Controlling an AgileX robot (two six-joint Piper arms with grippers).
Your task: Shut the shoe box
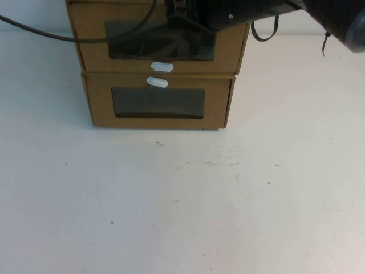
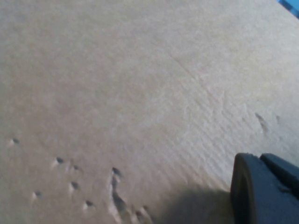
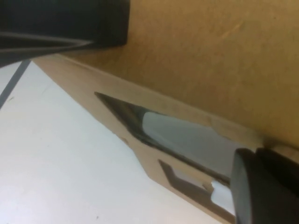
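The shoe box (image 1: 159,48) sits on top of a like cardboard box (image 1: 158,103) at the far side of the bench (image 1: 182,200), its white tab (image 1: 162,67) under the window. The right gripper (image 1: 188,14) is against the upper part of its front, spread wide. The left gripper (image 2: 261,186) hovers close over plain cardboard; whether it is spread I cannot tell. The pushing-in step seems to be in hand. Next, I judge, a straight, level push until the front sits flush.

The shoe box (image 1: 91,43) sits stacked on the lower box (image 1: 100,100).
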